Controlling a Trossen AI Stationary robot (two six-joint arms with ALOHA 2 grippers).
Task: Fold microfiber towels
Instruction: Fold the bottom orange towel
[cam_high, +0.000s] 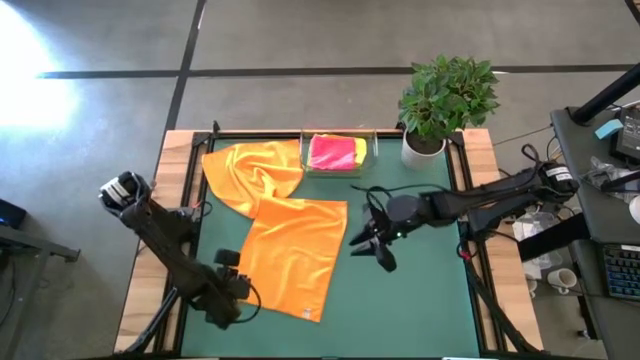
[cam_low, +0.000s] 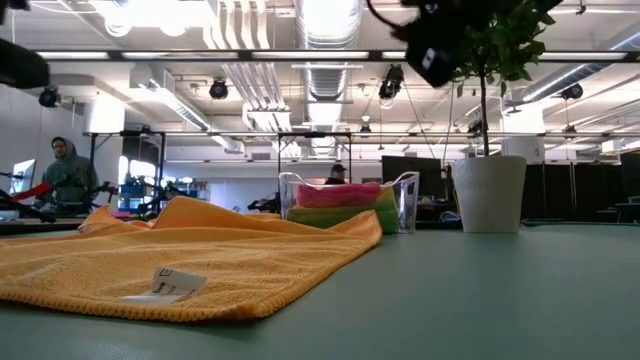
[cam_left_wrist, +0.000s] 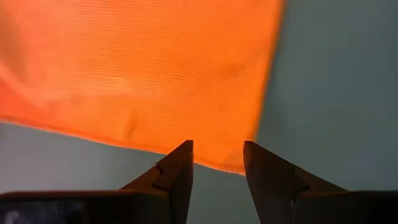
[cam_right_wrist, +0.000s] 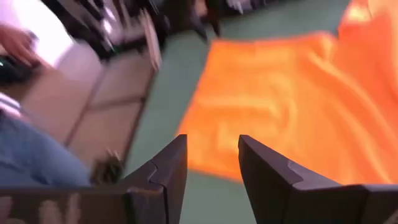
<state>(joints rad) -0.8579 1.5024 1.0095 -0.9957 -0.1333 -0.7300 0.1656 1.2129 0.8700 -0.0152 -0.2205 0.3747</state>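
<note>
Two tray towels (cam_high: 334, 152) half-hidden

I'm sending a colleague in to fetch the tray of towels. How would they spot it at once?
Start at the potted plant in its white pot at the far edge of the green table. Right beside it stands a clear plastic tray holding folded towels, a hot pink towel on top. Unlike the orange towel lying spread on the mat, these are stacked inside see-through walls.

Both arms matte black, jointed tubular links, black cables; left arm (cam_high: 165, 235) has silver-white base motor, wedge-shaped dark fingers (cam_left_wrist: 177, 177).
</note>
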